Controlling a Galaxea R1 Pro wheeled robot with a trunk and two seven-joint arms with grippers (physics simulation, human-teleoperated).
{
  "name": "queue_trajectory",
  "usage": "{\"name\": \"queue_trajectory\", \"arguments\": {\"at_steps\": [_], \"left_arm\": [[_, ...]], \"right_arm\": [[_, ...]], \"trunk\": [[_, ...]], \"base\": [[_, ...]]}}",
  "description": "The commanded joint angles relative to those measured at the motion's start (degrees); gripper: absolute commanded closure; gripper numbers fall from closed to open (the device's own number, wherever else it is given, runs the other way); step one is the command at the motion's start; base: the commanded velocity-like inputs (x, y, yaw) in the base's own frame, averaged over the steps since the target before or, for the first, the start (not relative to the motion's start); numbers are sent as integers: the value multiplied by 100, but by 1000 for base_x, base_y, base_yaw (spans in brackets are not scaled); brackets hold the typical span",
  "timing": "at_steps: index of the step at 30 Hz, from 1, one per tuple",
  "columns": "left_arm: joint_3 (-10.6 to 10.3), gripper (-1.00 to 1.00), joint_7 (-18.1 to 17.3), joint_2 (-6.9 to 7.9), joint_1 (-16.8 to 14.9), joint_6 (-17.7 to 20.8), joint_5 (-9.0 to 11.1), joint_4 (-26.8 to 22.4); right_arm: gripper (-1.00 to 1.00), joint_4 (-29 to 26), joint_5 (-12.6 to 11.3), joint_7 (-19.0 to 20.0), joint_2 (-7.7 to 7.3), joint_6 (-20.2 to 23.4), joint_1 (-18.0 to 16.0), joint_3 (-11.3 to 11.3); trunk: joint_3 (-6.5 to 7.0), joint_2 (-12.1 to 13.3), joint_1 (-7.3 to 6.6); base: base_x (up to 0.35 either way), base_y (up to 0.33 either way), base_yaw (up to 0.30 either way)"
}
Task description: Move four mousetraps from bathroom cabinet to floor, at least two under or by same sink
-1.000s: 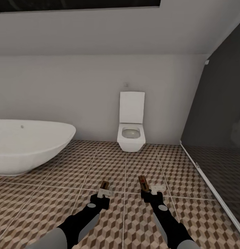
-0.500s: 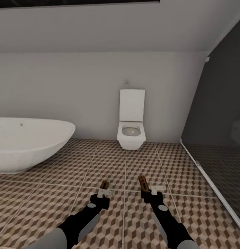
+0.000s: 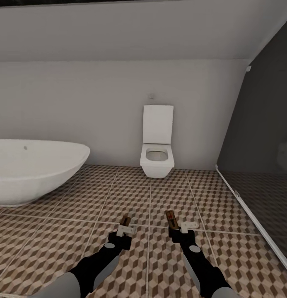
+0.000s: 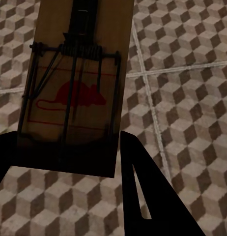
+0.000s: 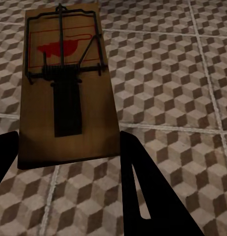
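Progress: we carry two mousetraps out over the floor; none is set down yet, by our reading.
Left gripper: closed on one trap, held above the tiles.
Right gripper: clamped on the other trap, also off the floor.
Left to do: place these near a sink, then bring the remaining pair.
Ahead: toilet, bathtub.
Visible: fingertips sit at the side edges of the boards, gripping them from both sides.
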Motion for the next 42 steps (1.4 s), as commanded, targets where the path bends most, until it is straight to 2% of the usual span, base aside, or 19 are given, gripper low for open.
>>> {"name": "queue_trajectory", "arguments": {"at_steps": [1,10,42], "left_arm": [[-36,100,59,2,-7,24,19,-10],[-36,100,55,-7,-7,27,19,-1],[-36,100,54,-8,-7,36,19,24]], "right_arm": [[100,-3,-16,-42,-3,11,-2,24],[100,-3,-16,-35,-3,4,-2,26],[100,-12,-17,-34,5,-12,-2,30]], "trunk": [[-5,-2,-1],[-5,-2,-1],[-5,-2,-1]], "base": [[0,0,0],[127,0,0],[332,0,0]]}}
